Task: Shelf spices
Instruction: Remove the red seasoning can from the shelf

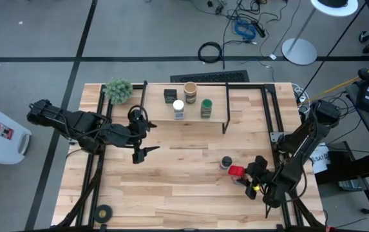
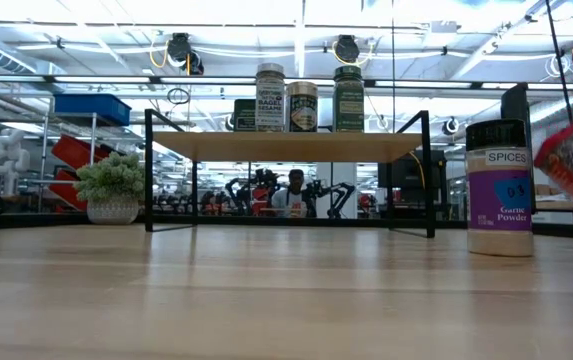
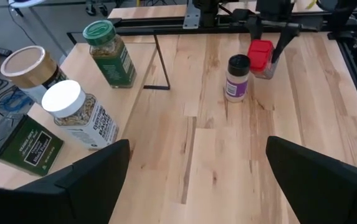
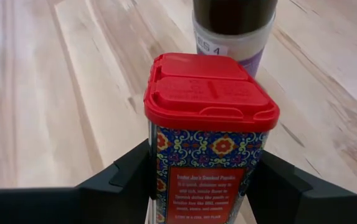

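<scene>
Your red tin (image 4: 210, 134) sits clamped between the right gripper (image 1: 254, 173) fingers, near the right edge of the table (image 1: 171, 187). In the low view it shows tilted, its long axis off vertical, and is cut off by the picture's edge; the right wrist view shows its red flip lid toward the camera and the patterned label below. You cannot tell whether its base touches the wood.

Just beside it stands the dark-lidded jar (image 2: 499, 188), upright, its purple label reading garlic powder.

Toward the far edge, the shelf (image 2: 291, 146) carries four spices on its light board: the white-lidded jar (image 1: 178, 108), the green-lidded jar (image 1: 206, 107), the tan cylinder (image 1: 190, 89) and the dark square tin (image 1: 170, 96). In the low view the dark square tin is partly hidden behind the white-lidded jar.

Your left gripper (image 1: 147, 138) hangs with fingers spread wide and empty, just before the shelf's left end.

A fuzzy plant ball (image 1: 118, 89) rests at the far left corner, a black tape roll (image 1: 103, 211) near the front left corner.

Beyond the table you see grey floor with cables, a lamp stand, and a person far off between the shelf legs
</scene>
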Tool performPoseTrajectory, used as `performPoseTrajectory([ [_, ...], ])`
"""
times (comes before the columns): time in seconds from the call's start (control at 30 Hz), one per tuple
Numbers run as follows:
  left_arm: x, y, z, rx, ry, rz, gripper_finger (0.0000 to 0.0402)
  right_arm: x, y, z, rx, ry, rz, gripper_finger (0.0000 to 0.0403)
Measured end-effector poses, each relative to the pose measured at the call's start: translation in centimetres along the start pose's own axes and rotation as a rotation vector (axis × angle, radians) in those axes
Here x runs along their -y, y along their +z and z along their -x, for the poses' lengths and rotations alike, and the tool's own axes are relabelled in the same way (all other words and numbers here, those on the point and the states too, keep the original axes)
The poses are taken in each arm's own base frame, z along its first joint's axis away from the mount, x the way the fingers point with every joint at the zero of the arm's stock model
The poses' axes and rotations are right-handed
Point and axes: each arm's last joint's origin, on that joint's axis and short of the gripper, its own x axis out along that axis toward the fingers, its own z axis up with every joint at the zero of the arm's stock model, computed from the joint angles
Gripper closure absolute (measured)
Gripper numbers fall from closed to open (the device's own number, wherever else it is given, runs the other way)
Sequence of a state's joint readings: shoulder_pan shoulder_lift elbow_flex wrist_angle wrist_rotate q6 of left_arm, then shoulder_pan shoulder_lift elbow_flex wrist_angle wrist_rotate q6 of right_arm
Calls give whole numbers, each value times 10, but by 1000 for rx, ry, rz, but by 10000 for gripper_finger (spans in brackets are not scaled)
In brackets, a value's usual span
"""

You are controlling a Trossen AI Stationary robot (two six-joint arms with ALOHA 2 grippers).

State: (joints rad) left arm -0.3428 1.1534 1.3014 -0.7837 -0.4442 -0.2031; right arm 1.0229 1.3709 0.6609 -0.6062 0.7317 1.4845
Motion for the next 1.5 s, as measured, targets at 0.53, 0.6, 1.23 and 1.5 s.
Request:
performPoseTrajectory([
  [0.53, 0, 0, 0, 0, -1, -1, 16, -1, -18, -15, -6, -75, 6, 202],
  [0.6, 0, 0, 0, 0, 0, -1, 16, -1, -18, -14, -5, -76, -12, 202],
  [1.23, 0, 1, 0, 10, -3, -1, 16, 5, -13, -18, -4, -138, -14, 176],
  [1.5, 0, 1, 0, 9, -3, -1, 16, 6, -8, -23, 4, -158, 15, 151],
])
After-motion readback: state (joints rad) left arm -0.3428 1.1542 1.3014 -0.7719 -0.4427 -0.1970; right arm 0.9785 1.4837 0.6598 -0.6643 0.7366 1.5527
